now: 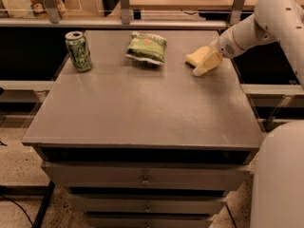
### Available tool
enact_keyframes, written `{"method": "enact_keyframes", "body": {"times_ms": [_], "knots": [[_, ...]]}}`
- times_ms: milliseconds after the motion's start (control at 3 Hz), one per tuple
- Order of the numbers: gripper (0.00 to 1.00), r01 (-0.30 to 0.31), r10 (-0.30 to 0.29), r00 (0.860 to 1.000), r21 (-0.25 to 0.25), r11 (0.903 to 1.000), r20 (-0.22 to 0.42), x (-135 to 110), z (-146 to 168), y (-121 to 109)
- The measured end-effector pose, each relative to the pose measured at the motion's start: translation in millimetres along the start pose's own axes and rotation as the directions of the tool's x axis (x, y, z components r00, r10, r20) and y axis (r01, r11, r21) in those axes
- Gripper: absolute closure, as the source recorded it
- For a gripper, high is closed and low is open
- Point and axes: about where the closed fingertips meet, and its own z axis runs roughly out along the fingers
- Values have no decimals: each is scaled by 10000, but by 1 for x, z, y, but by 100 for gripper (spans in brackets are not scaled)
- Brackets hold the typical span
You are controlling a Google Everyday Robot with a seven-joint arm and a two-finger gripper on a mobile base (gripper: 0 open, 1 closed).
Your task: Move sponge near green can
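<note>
The gripper is at the sponge, at the table's 2 o'clock, its hold not discernible; carried low toward the green can at 10 o'clock, the soft sponge may slip free or snag the snack bag lying between at 12.

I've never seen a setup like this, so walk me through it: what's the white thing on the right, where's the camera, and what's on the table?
The white tube is a robot arm ending in a pincer, its grasping part. It sits at the back right of the table, against a pale yellow sponge; whether it grips it, I can't tell. The one camera looks down from the front. A green can stands back left, a green snack bag between them.
</note>
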Motion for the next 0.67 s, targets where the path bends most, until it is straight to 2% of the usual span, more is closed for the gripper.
{"method": "enact_keyframes", "body": {"times_ms": [667], "knots": [[65, -86, 88, 9999, -161, 9998, 88, 1, -1, 5]]}}
